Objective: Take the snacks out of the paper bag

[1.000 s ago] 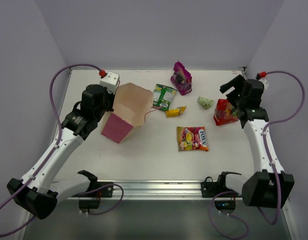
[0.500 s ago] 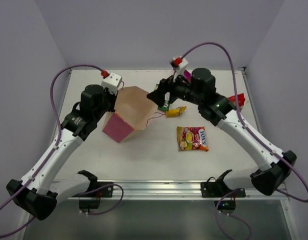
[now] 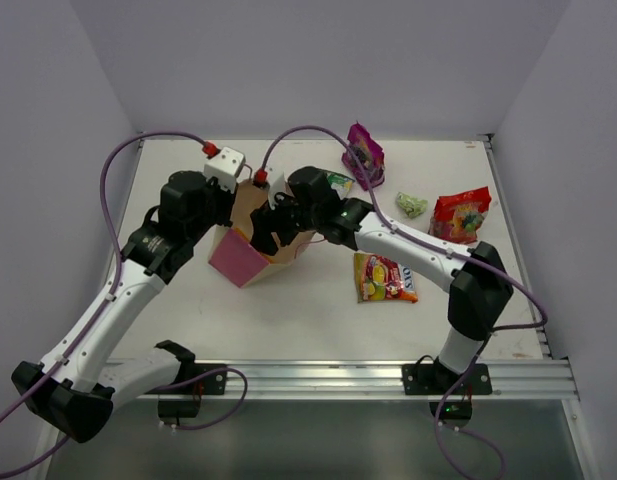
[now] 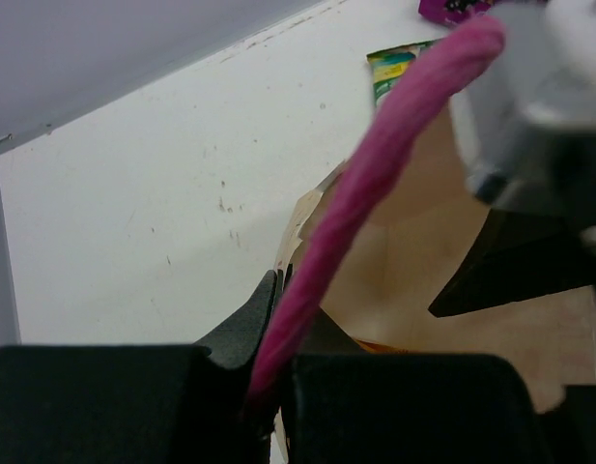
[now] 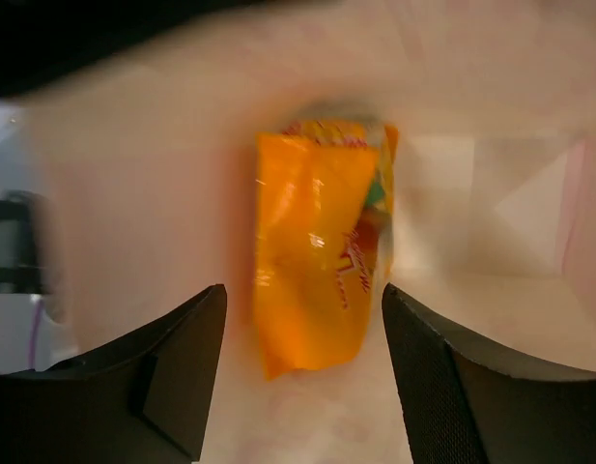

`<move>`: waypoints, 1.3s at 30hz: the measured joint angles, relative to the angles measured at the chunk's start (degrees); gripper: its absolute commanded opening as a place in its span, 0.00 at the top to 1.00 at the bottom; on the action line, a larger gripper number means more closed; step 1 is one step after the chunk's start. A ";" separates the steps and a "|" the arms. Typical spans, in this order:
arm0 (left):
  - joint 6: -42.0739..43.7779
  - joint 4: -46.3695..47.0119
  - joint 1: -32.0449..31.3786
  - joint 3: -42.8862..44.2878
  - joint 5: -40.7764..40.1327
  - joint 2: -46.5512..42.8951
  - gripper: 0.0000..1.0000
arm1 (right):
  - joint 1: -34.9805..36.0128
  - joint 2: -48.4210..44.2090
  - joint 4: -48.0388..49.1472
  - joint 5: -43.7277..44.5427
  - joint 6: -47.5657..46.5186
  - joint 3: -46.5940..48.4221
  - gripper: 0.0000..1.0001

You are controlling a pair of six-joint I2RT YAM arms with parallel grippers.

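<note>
- The bag is lying tipped on the surface at about 9 o'clock, with its mouth facing 3 o'clock.
- The left gripper is pinching the bag's pink edge between nearly closed fingers, and this is propping the mouth open.
- The right gripper is sitting inside the mouth with its fingers spread wide. They are framing an orange packet lying on the bag's inner wall, and nothing is being held yet.
- Five snacks are lying out on the surface:
  - a purple packet at 12 o'clock
  - a green packet just beside the bag's mouth, half hidden by the right arm
  - a pale green piece at about 2 o'clock
  - a red packet near the 3 o'clock edge
  - a yellow-red candy bag close to the middle
- I am judging the job to be nearly finished, since most of the snacks are out and the orange packet is the only one showing inside the bag.
- I cannot tell whether anything is hiding beneath or behind the orange packet, because the view into the bag is blurred.
- What is left, as I see it, is closing on the orange packet, drawing it out past the rim and laying it among the others.
</note>
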 measured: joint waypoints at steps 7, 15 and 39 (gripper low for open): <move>-0.46 0.00 0.00 -0.07 0.35 -0.11 1.00 | -0.02 5.86 0.72 1.66 1.03 -2.97 0.19; -2.80 0.55 0.00 -0.76 0.28 -0.17 1.00 | 0.20 8.76 2.49 0.87 2.12 -2.93 0.13; -6.10 1.36 0.00 -1.75 0.39 -1.42 1.00 | 1.14 9.75 2.67 1.25 4.33 -2.23 1.00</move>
